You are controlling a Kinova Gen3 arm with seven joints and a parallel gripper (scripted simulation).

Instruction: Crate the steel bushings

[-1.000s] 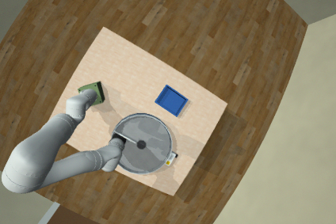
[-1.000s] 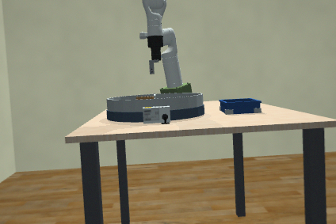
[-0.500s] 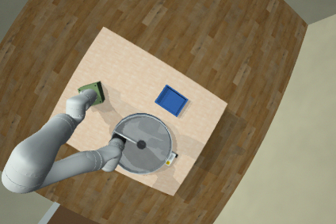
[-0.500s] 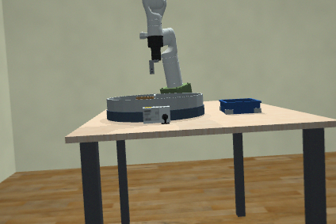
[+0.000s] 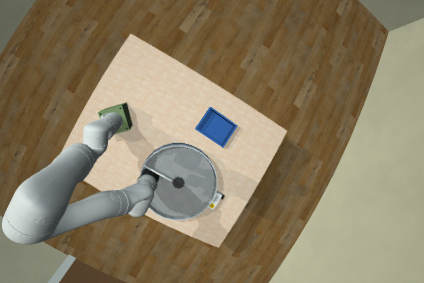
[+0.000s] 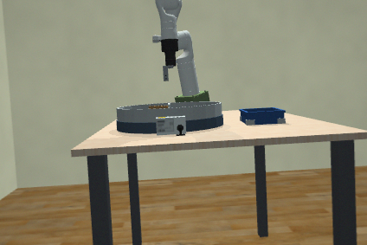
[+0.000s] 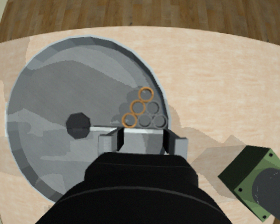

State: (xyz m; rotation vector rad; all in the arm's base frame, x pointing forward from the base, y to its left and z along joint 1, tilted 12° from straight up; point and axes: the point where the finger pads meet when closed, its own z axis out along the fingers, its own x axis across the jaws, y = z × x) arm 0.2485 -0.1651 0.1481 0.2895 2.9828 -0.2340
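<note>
The gripper (image 7: 143,137) hangs released and empty above the turning table (image 7: 38,103); directly below it, steel bushings (image 7: 152,121) cluster touching orange ones (image 7: 145,94).

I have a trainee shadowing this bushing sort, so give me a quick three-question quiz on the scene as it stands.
1. True or false: the gripper is shut on a bushing.
2. Which colour is the crate? A) green B) blue C) red
3. In the wrist view, where on the turning table do the bushings sit: at the hub or near the rim?

Key: 1 false, it hangs open and empty above the table. 2 B. 3 near the rim, clustered together, some copper-coloured and some grey.
</note>
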